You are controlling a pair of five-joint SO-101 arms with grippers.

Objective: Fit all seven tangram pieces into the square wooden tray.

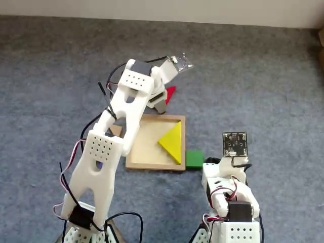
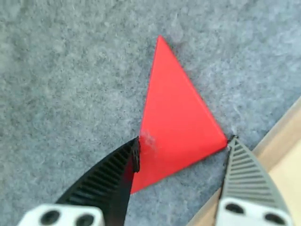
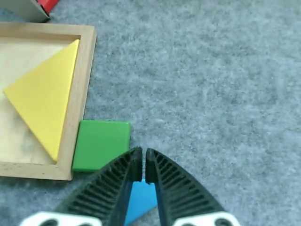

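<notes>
The left gripper (image 2: 184, 146) was spread open, one finger on each side of the red triangle (image 2: 176, 122). That piece lay flat on the grey carpet (image 2: 61, 70), just past the far edge of the wooden tray (image 3: 87, 61). A yellow triangle (image 3: 42, 99) sat inside the tray on its right side. The right gripper (image 3: 143, 162) was squeezed closed on nothing, over a blue piece (image 3: 141, 200), beside the green square (image 3: 101, 143).

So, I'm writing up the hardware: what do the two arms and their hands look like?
The left arm and right arm are white perforated plastic with black motors and black, red and white cables. The left hand has one black, one grey ribbed finger; the right hand, two black.
</notes>
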